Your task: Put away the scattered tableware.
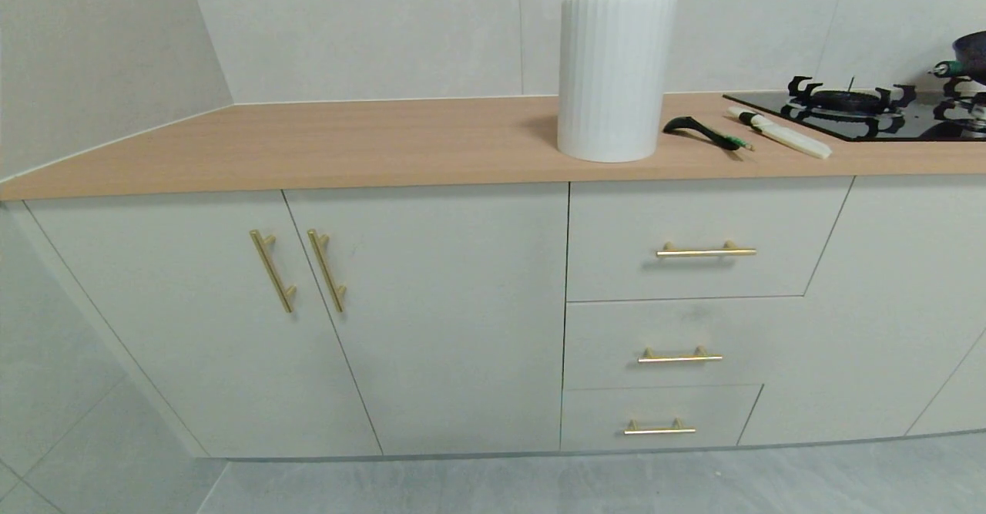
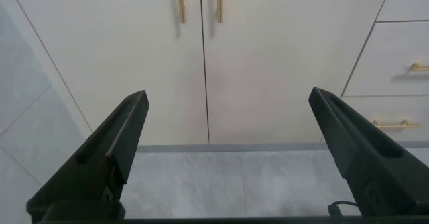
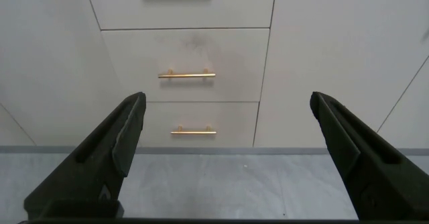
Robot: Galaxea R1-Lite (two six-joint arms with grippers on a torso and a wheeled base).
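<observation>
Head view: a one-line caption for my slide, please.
White canister, black utensil and cream utensil on wooden counter beside gas hob.

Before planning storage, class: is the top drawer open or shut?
Shut: the top drawer sits flush with the cabinet door beside it.

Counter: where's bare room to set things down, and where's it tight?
Free: the long stretch of countertop from its left corner to the white cylinder. Crowded: right of the cylinder, where the black-handled tool and the white utensil lie close together beside the hob.
</observation>
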